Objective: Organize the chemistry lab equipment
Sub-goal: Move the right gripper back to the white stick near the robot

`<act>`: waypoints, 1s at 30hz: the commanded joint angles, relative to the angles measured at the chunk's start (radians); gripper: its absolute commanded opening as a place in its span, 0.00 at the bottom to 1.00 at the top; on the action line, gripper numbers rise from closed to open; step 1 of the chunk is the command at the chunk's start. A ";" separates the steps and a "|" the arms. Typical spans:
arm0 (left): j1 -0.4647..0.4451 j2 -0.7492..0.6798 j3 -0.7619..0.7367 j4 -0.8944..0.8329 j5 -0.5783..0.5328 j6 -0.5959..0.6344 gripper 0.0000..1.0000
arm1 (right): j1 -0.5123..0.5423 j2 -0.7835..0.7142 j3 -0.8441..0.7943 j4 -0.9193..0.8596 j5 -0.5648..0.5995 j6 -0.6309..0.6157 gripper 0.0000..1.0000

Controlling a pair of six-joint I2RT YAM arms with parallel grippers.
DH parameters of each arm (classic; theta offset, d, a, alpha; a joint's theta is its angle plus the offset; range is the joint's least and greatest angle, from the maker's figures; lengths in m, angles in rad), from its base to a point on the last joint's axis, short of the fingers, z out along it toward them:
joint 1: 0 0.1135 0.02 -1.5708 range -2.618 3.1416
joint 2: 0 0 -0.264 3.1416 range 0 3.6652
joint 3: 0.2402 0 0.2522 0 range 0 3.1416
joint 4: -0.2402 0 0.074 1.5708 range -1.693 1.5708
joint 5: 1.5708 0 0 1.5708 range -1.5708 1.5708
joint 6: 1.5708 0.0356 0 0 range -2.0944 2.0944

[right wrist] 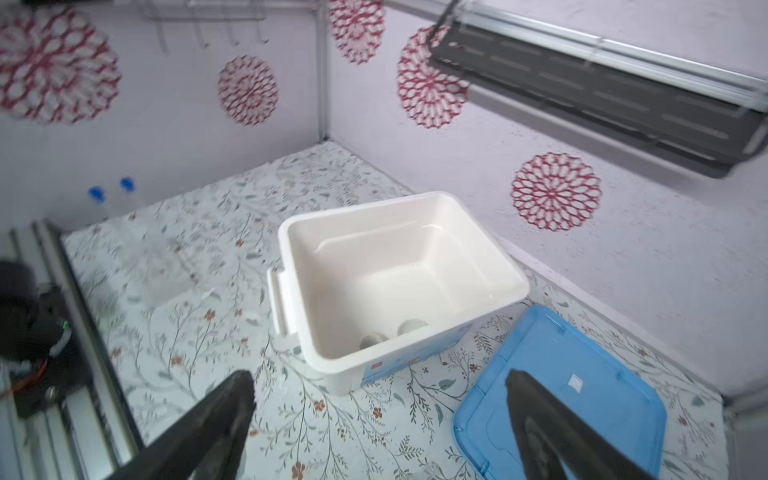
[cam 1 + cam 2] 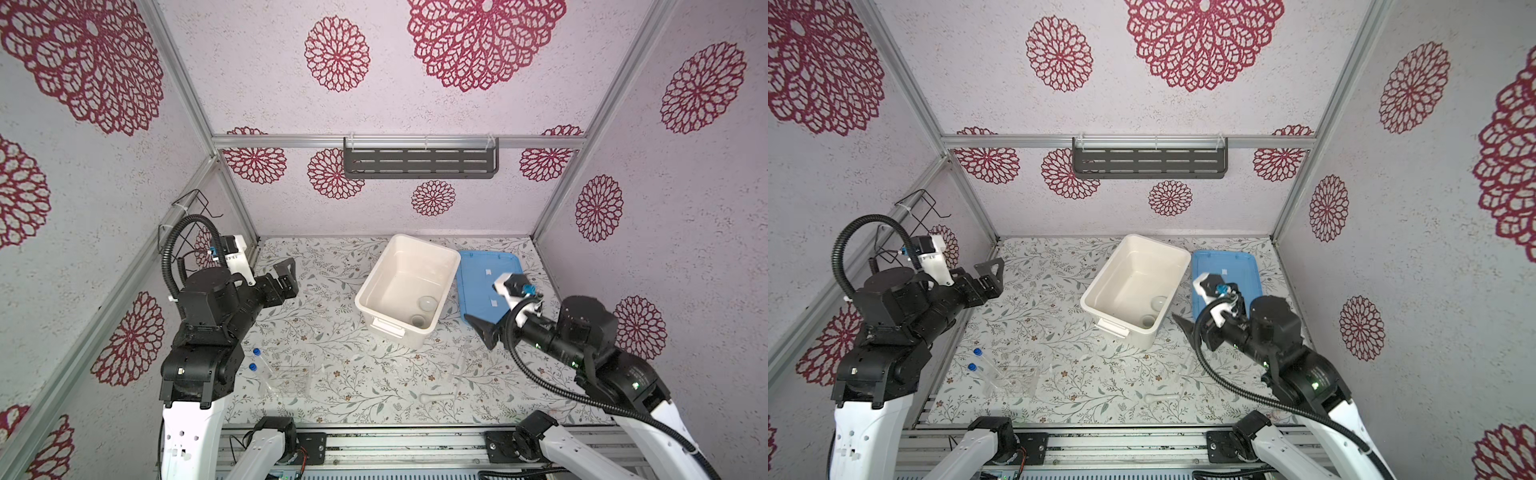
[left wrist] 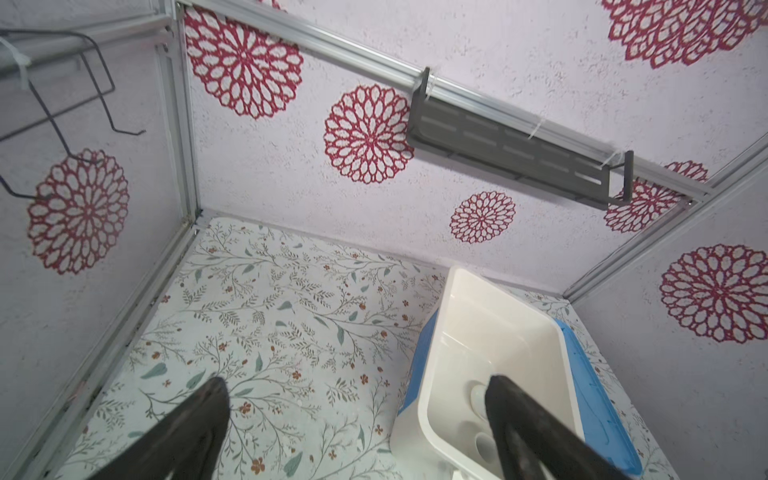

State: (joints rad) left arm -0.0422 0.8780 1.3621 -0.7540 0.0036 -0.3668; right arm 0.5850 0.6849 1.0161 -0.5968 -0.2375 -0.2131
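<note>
Left wrist view first: the left gripper (image 3: 357, 419) has its black fingers (image 3: 195, 419) spread wide with nothing between them, only the floral mat (image 3: 270, 324) and a corner of the big white tub (image 3: 432, 374) beyond. In both top views it hangs raised over the far-left part of the mat, pointing right toward the tub. The right gripper (image 1: 374, 428) is just as wide apart and empty. It hovers near the tub's near-right corner, at the near edge of the blue lid (image 2: 478, 282).

The two small white bowls (image 2: 428, 303) sit side by side inside the tub, in its near-right corner, so I count those as sorted.

What remains lies along the near side. The blue-capped tubes (image 2: 257, 352) are near-left, close beside the left arm. Their caps point far-left and their clear bodies slant toward the clear rack (image 2: 291, 378). I cannot tell whether they sit in it or only lean on it. The white pestle (image 2: 434, 397) lies flat near the front edge, right of centre. Its long axis runs left to right and its rounded end is on the left.

My read is that the pestle is the right arm's job. It lies nearer the front than that gripper and slightly left of it, so I would bring the gripper down with its jaws set across the shaft. The tubes and rack belong to the left arm, which must come back toward the front.
</note>
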 commanded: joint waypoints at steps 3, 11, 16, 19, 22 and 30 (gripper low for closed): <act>0.007 0.105 0.017 0.050 -0.010 0.021 0.97 | -0.001 -0.015 -0.203 -0.028 -0.319 -0.175 0.86; 0.007 0.154 -0.021 0.099 -0.012 0.053 0.97 | 0.086 0.031 -0.316 -0.093 -0.317 -0.390 0.73; 0.007 0.200 -0.066 0.110 -0.017 0.053 0.97 | 0.238 0.093 -0.387 -0.013 -0.167 -0.482 0.67; 0.007 0.214 -0.095 0.114 -0.023 0.061 0.97 | 0.282 0.160 -0.432 0.071 -0.149 -0.489 0.63; 0.007 0.211 -0.121 0.117 -0.045 0.076 0.97 | 0.327 0.229 -0.476 0.186 -0.147 -0.481 0.63; 0.006 0.176 -0.168 0.120 -0.043 0.074 0.98 | 0.362 0.380 -0.563 0.435 -0.076 -0.444 0.68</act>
State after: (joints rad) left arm -0.0410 1.0779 1.1980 -0.6659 -0.0429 -0.2996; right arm 0.9394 1.0481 0.4511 -0.2859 -0.3435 -0.6540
